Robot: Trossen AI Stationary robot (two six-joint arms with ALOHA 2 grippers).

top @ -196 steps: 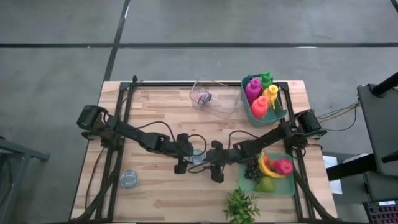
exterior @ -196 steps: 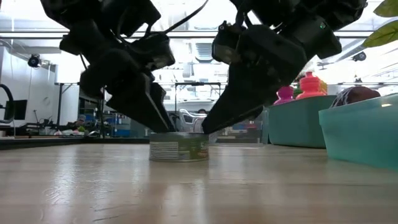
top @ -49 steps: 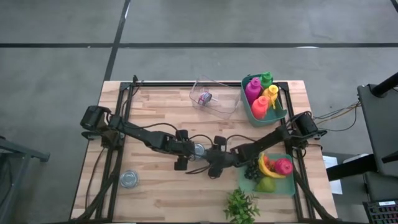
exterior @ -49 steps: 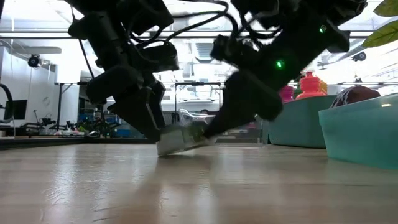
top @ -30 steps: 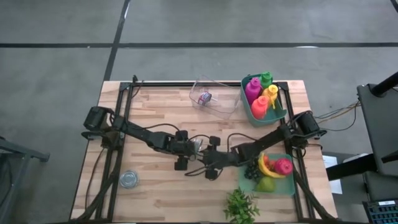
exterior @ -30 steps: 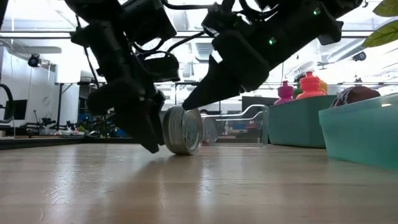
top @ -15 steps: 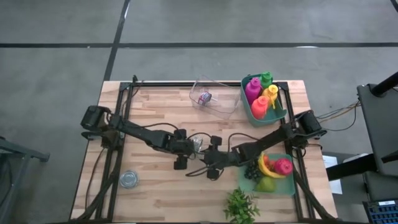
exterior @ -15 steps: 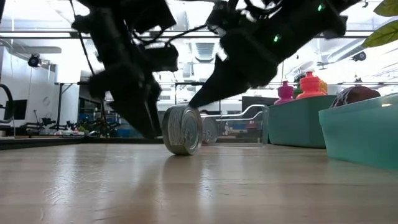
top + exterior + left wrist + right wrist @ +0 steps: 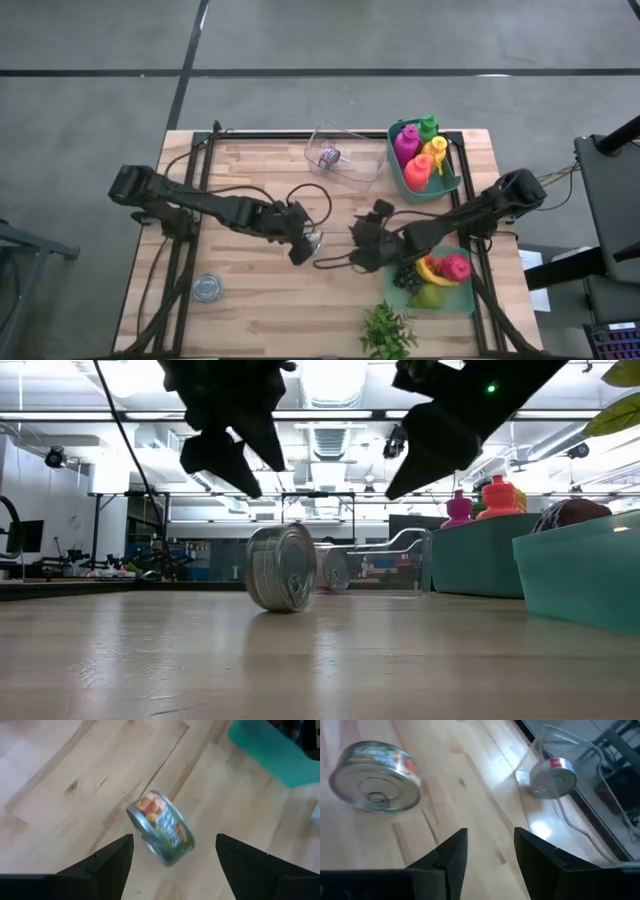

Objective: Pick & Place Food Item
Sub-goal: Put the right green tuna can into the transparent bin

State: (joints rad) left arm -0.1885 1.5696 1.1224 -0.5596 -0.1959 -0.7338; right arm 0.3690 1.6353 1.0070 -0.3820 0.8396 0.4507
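A flat food can (image 9: 283, 567) with a green and orange label stands on its rim on the wooden table (image 9: 250, 310), near the middle. In the left wrist view the can (image 9: 161, 828) shows beyond my left gripper's open fingers. My left gripper (image 9: 240, 465) hangs above and left of the can, touching nothing. My right gripper (image 9: 405, 475) hangs above and right of it, open and empty. In the right wrist view the can (image 9: 375, 776) lies well off to one side of the fingers. From above, the can (image 9: 314, 240) sits just beside my left gripper (image 9: 302, 248); my right gripper (image 9: 360, 245) is farther right.
A clear container (image 9: 345, 155) at the far edge holds another can (image 9: 552, 777). A teal bin with coloured bottles (image 9: 422, 155) stands far right, a teal bin of fruit (image 9: 440, 275) near right. A green plant (image 9: 388, 330) is at the near edge, a third can (image 9: 207, 289) near left.
Both grippers have risen away from the can, which they flanked low on the table a second ago. My left gripper went up and rolled about its own axis. My right gripper drew up and toward the table's right edge. The can stays standing on its rim.
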